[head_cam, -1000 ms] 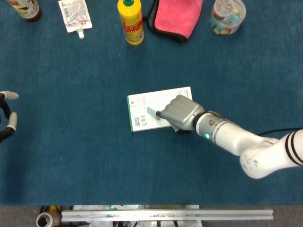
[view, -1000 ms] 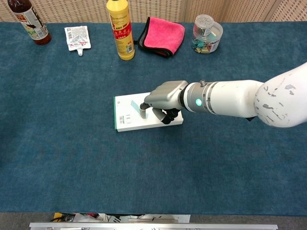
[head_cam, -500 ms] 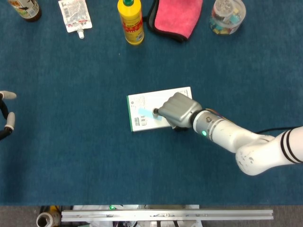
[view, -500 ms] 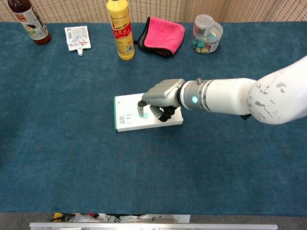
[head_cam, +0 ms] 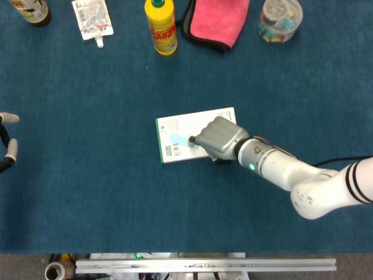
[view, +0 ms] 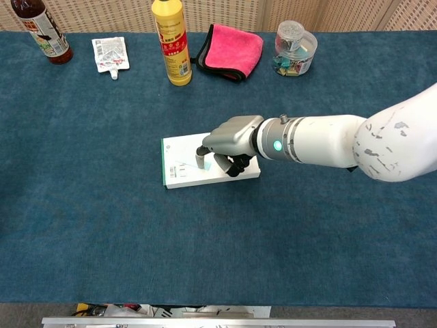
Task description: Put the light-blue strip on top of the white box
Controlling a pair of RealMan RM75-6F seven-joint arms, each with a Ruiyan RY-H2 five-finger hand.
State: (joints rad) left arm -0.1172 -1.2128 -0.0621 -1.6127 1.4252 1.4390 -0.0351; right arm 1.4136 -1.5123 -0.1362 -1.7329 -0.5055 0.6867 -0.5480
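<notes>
Strip [head_cam: 176,139], light blue, one: lies on the white box [head_cam: 175,125], one, mid-table, its near end under the right hand's fingertips. Right hand [head_cam: 220,138]: fingers curled down onto the strip; whether they pinch it or only press it, cannot tell. Left hand [head_cam: 8,143]: at the table's edge, fingers apart, holding nothing. Handling, judged: thin, light, probably bendy, likely to slide on the smooth lid; take by one end. Also present: yellow bottle [head_cam: 161,25], one; pink cloth [head_cam: 218,20], one.

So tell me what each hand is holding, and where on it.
The right hand has its fingers on one end of the light-blue strip, which lies on the white box. The left hand holds nothing.
</notes>
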